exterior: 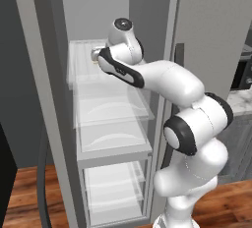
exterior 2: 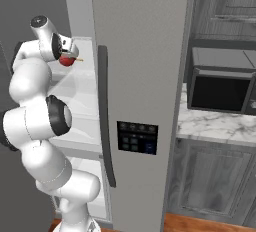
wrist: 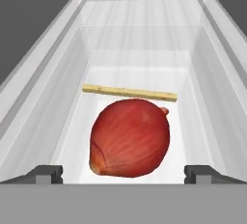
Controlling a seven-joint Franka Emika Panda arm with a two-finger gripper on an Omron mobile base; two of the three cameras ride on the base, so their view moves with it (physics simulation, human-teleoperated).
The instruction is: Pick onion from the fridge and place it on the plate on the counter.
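The onion (wrist: pixel 130 137) is a glossy red-brown bulb with fine paler streaks running toward a blunt root end, lying on a clear upper shelf (wrist: pixel 144 73) inside the open fridge (exterior 2: pixel 140 51), with a thin yellow stick (wrist: pixel 129 91) just behind it. The gripper (wrist: pixel 123 172) stands open, its two dark fingertips (wrist: pixel 46 174) spread on either side of the onion without touching it. In the right base view the onion shows as a small red spot beside the hand, partly covered, and in the left base view the wrist hides the fingers.
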